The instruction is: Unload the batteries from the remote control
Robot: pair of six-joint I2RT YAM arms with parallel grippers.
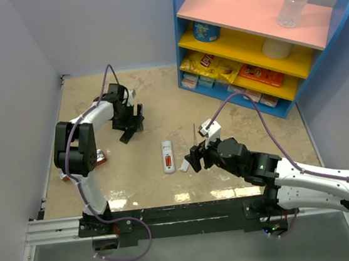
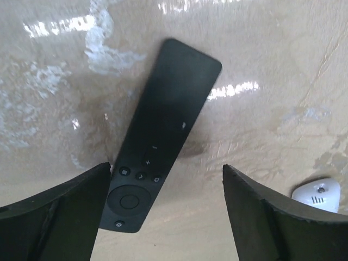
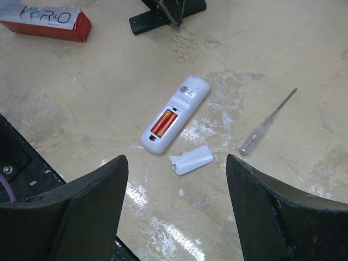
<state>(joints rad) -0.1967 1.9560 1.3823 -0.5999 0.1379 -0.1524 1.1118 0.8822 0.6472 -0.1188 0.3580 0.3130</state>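
A white remote (image 1: 167, 156) lies face down mid-table with its battery bay open. Two orange-red batteries (image 3: 165, 123) sit side by side in the bay of the white remote (image 3: 185, 100). Its white cover plate (image 3: 191, 160) lies loose beside it. My right gripper (image 1: 193, 160) is open and empty, hovering just right of the remote; in the right wrist view the gripper (image 3: 176, 159) frames the cover. My left gripper (image 1: 132, 119) is open and empty above a black remote (image 2: 160, 130), which lies face up near the left finger.
A thin screwdriver (image 3: 266, 123) lies right of the white remote. A red box (image 3: 46, 23) lies at the left near the left arm's elbow. A blue and yellow shelf (image 1: 246, 40) with snacks stands at the back right.
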